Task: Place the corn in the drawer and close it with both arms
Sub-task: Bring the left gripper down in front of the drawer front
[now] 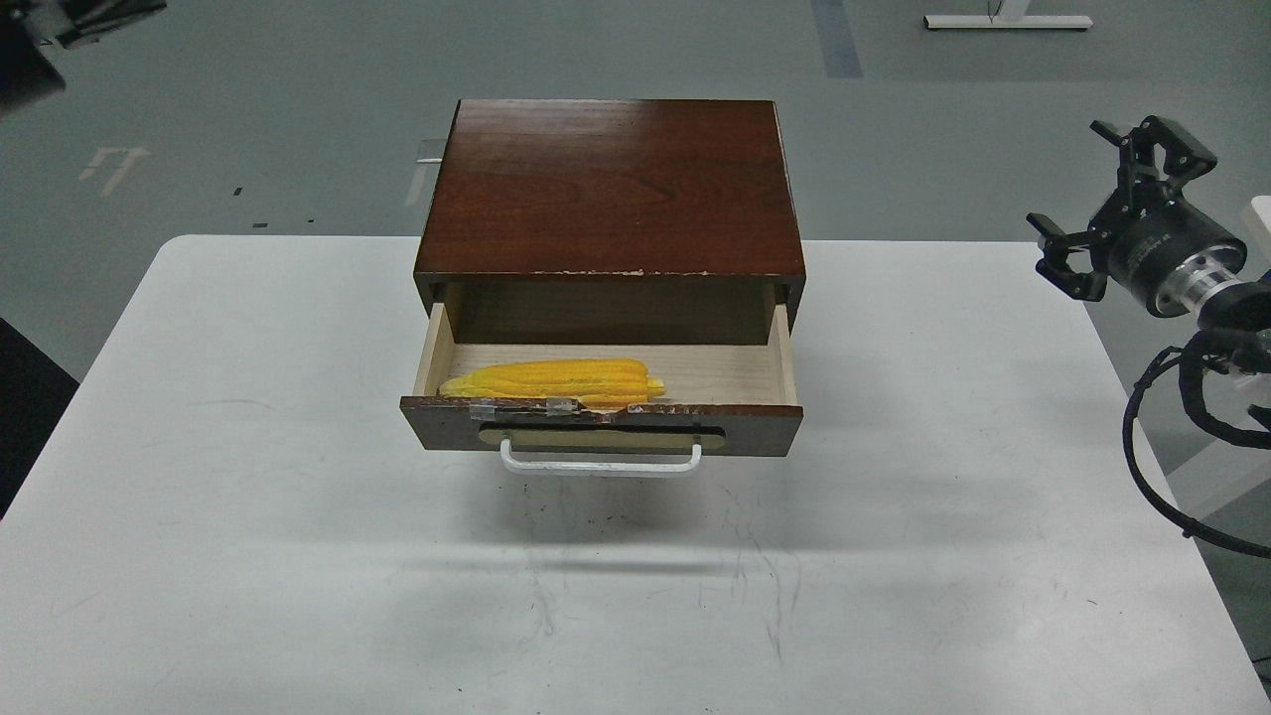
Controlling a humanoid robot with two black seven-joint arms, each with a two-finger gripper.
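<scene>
The yellow corn [551, 380] lies on its side in the open drawer [601, 425], along the inside of the dark brown front at the left. The white bar handle [601, 466] faces me. My right gripper [1100, 195] is open and empty, off the table's right edge, well apart from the drawer. Only a blurred dark bit of my left arm [60, 25] shows in the top left corner; its fingers cannot be told apart.
The drawer sits in a dark red-brown wooden cabinet [611, 189] at the back middle of the white table [298, 516]. A black cable loop [1152, 437] hangs beside the table's right edge. Grey floor lies beyond.
</scene>
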